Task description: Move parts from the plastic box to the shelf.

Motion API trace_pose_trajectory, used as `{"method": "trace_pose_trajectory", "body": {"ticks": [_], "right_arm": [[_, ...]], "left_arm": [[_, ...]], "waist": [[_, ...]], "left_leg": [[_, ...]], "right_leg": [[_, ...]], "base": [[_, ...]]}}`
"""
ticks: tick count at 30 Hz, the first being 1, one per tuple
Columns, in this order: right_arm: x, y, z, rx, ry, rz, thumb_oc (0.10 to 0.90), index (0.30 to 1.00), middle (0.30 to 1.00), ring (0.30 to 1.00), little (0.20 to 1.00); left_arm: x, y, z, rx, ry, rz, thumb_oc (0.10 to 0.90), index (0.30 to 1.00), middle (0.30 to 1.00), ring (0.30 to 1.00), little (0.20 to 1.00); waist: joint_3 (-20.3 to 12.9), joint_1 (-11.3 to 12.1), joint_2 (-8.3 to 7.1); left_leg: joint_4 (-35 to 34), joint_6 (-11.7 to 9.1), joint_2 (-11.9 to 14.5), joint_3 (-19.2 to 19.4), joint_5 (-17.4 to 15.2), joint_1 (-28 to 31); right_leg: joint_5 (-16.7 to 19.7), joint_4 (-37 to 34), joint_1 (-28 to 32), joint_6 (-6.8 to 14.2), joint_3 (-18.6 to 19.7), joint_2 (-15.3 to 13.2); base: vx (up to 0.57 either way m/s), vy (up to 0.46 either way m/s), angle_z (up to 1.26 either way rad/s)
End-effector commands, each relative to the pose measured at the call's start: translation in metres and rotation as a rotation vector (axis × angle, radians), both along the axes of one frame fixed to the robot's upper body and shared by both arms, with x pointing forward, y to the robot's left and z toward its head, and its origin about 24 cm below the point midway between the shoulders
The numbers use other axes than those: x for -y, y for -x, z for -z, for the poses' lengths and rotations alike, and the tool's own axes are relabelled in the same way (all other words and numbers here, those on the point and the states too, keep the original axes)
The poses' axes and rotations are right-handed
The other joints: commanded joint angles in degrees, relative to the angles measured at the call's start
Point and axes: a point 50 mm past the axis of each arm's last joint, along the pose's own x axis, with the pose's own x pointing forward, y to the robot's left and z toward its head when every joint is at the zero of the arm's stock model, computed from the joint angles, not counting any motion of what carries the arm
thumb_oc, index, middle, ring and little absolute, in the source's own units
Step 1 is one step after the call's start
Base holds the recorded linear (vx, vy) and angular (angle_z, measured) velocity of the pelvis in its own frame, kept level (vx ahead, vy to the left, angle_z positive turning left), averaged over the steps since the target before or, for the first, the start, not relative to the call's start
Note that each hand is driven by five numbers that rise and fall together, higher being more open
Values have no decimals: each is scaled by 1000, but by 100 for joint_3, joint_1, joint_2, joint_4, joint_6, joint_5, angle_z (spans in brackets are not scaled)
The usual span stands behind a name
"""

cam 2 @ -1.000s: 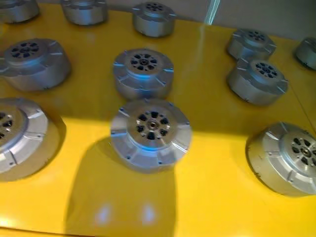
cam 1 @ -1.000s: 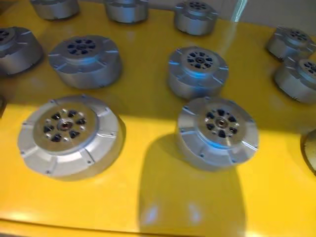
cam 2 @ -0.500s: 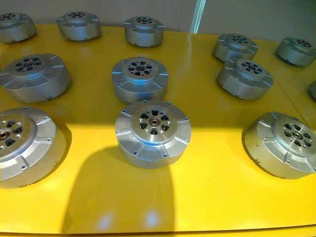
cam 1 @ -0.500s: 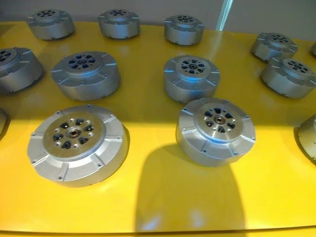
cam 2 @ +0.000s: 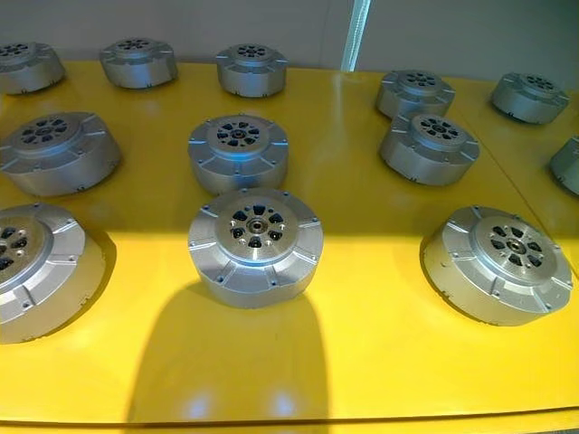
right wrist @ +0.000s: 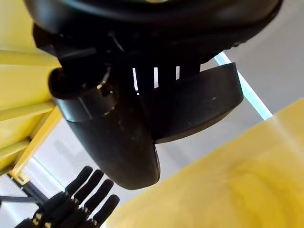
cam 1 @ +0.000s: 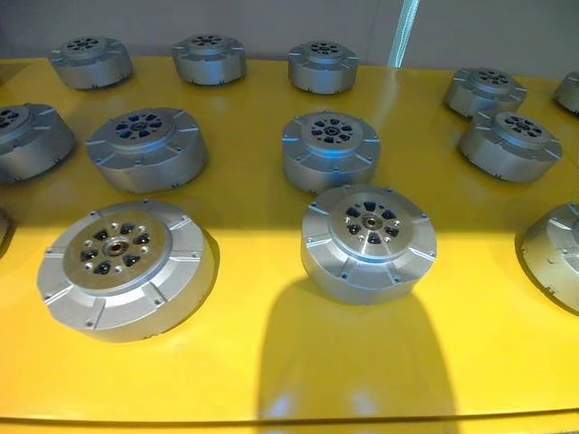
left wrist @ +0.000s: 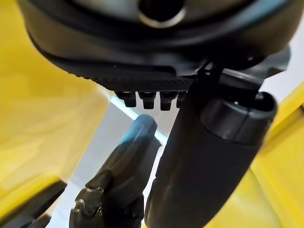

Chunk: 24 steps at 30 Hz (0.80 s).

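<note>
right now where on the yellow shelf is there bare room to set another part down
The widest bare patch on the yellow shelf is the front strip, near of the middle front part. Another gap lies between that part and the right front part. Farther back is crowded, with the touching pair on the right.
</note>
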Motion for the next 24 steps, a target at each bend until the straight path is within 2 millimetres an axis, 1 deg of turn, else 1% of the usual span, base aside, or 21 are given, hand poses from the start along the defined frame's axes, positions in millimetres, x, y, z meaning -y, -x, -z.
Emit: {"method": "trace_pose_trajectory", "body": {"ticks": [1,2,4,5,6,7,8,10,11,12,13,14,15,16,17,18,19,21,22,23,24], "right_arm": [[-1,-19,-58,281,-117,22,400,300,300,300,300],[6,-17,-56,284,-107,51,400,300,300,300,300],[9,-16,-55,283,-102,55,400,300,300,300,300],[11,-16,-54,282,-97,56,400,300,300,300,300],[12,-16,-53,280,-96,57,400,300,300,300,300],[12,-16,-53,279,-95,59,400,300,300,300,300],[13,-17,-51,279,-90,63,400,300,300,300,300],[13,-20,-48,284,-83,79,400,300,300,300,300],[14,-23,-47,288,-76,85,400,300,300,300,300],[14,-24,-49,290,-75,79,400,300,300,300,300],[15,-26,-54,304,-66,62,400,300,300,300,300],[15,-26,-56,308,-65,55,400,300,300,300,300],[12,-27,-57,316,-67,47,400,300,300,300,300],[11,-28,-59,317,-69,43,400,300,300,300,300],[11,-28,-59,317,-69,43,400,300,300,300,300],[11,-29,-60,316,-73,52,400,300,300,300,300],[11,-29,-60,315,-75,60,400,300,300,300,300],[12,-29,-58,310,-92,89,400,300,300,300,300],[13,-30,-57,290,-105,110,400,300,300,300,300],[14,-29,-55,271,-119,113,400,300,300,300,300],[14,-28,-54,267,-120,108,400,300,300,300,300]], "left_arm": [[3,-22,-42,266,43,-2,900,1000,1000,1000,1000],[7,-24,-43,283,30,47,900,1000,1000,1000,1000],[8,-25,-44,289,24,57,900,1000,1000,1000,1000],[10,-26,-46,291,30,55,900,1000,1000,1000,1000],[11,-27,-47,292,31,49,900,1000,1000,1000,1000],[12,-28,-47,293,30,45,900,1000,1000,1000,1000],[13,-28,-46,292,31,40,900,1000,1000,1000,1000],[15,-30,-45,294,42,53,900,1000,1000,1000,1000],[18,-29,-44,302,51,82,900,1000,1000,1000,1000],[18,-29,-44,308,52,82,900,1000,1000,1000,1000],[19,-28,-46,326,53,63,900,1000,1000,1000,1000],[20,-29,-48,330,62,52,900,1000,1000,1000,1000],[20,-30,-49,335,71,30,900,1000,1000,1000,1000],[19,-31,-50,336,65,20,900,1000,1000,1000,1000],[19,-31,-50,336,65,20,900,1000,1000,1000,1000],[17,-31,-51,336,59,19,900,1000,1000,1000,1000],[16,-32,-51,336,56,23,900,1000,1000,1000,1000],[14,-33,-53,335,51,45,900,1000,1000,1000,1000],[11,-32,-54,332,39,57,900,1000,1000,1000,1000],[10,-32,-54,324,32,53,900,1000,1000,1000,1000],[9,-31,-53,321,31,47,900,1000,1000,1000,1000]], "waist": [[3,72,132],[63,-54,189],[60,-162,186],[38,-253,160],[27,-315,138],[18,-341,133],[-16,-392,137],[-98,-485,203],[-166,-519,250],[-193,-526,272],[-243,-542,325],[-243,-534,334],[-235,-517,338],[-224,-529,337],[-223,-522,338],[-199,-551,335],[-185,-568,325],[-111,-587,243],[-20,-572,160],[57,-513,112],[76,-483,93]], "left_leg": [[-40,-143,8,-78,-247,-26],[-10,-193,129,473,-166,-10],[113,-152,180,772,-266,97],[315,-88,201,952,-459,199],[413,-48,214,1026,-602,325],[459,-38,231,1046,-635,382],[546,-50,304,1060,-610,511],[594,-185,550,1046,-327,786],[838,-303,703,932,-129,928],[999,-347,719,846,-68,972],[1515,-424,679,611,28,1009],[1820,-437,593,456,39,968],[1943,-396,405,243,-62,868],[1812,-350,300,209,-288,909],[1809,-345,298,219,-290,914],[1566,-267,226,268,-559,1029],[1382,-216,197,337,-726,1112],[889,-53,128,435,-1210,1284],[540,63,-2,511,-1569,1442],[392,123,-97,640,-1571,1492],[348,131,-134,730,-1549,1491]], "right_leg": [[-548,519,129,-136,-406,329],[-557,522,123,-119,-623,238],[-517,546,68,-107,-742,143],[-472,589,-6,-108,-808,45],[-447,637,-40,-108,-848,-16],[-431,659,-61,-114,-863,-35],[-404,705,-116,-141,-885,-48],[-379,747,-184,-195,-905,-19],[-331,692,-215,-230,-839,-3],[-310,653,-231,-245,-782,6],[-238,521,-264,-277,-615,28],[-185,456,-285,-286,-532,33],[-59,380,-388,-238,-343,22],[57,353,-497,-163,-258,-8],[61,352,-497,-159,-250,-9],[226,332,-659,-48,-208,-57],[337,300,-741,26,-197,-100],[705,166,-965,251,-174,-248],[964,30,-1154,463,-325,-373],[976,-7,-1309,585,-584,-447],[973,-7,-1321,612,-763,-456]], "base": [[-471,-128,46],[-392,-35,56],[-233,20,68],[-226,67,69],[-216,75,48],[-208,80,36],[-225,108,38],[-287,182,40],[-289,209,26],[-427,323,20],[-379,277,5],[-556,393,-28],[-473,320,-54],[-366,259,-89],[-329,214,-73],[-300,187,-51],[-431,253,-20],[-425,227,1],[-537,270,4],[-471,231,-7],[-385,170,-17]]}}
